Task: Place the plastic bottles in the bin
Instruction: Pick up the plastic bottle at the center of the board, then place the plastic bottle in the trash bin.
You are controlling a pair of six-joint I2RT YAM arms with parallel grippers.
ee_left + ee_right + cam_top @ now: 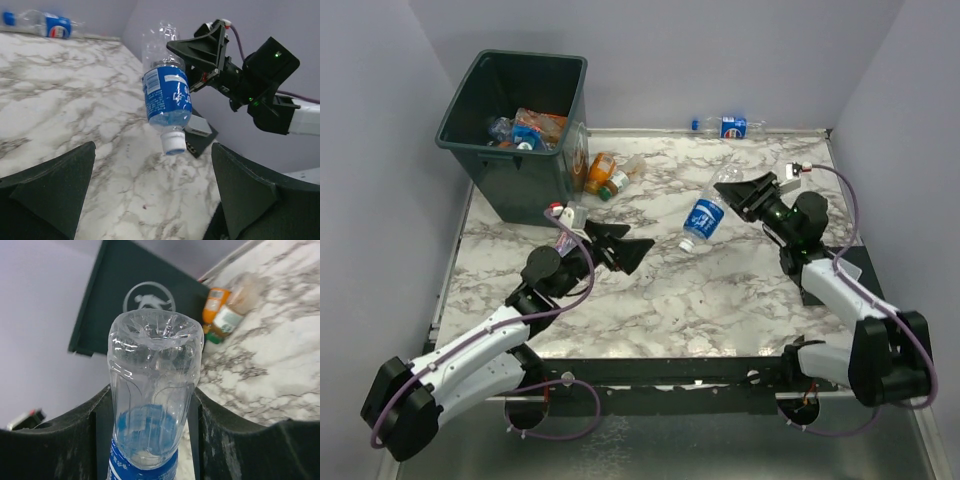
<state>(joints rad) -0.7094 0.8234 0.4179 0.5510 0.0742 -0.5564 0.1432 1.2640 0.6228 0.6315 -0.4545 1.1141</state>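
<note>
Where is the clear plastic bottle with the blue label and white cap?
That bottle hangs cap down above the marble table, right of centre in the top view, in the right arm's jaws.

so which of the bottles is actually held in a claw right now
The blue-labelled bottle, hanging cap-down, pinched near its base by the right claw. The others lie loose: beside the bin, inside it, or along the far edge.
</note>
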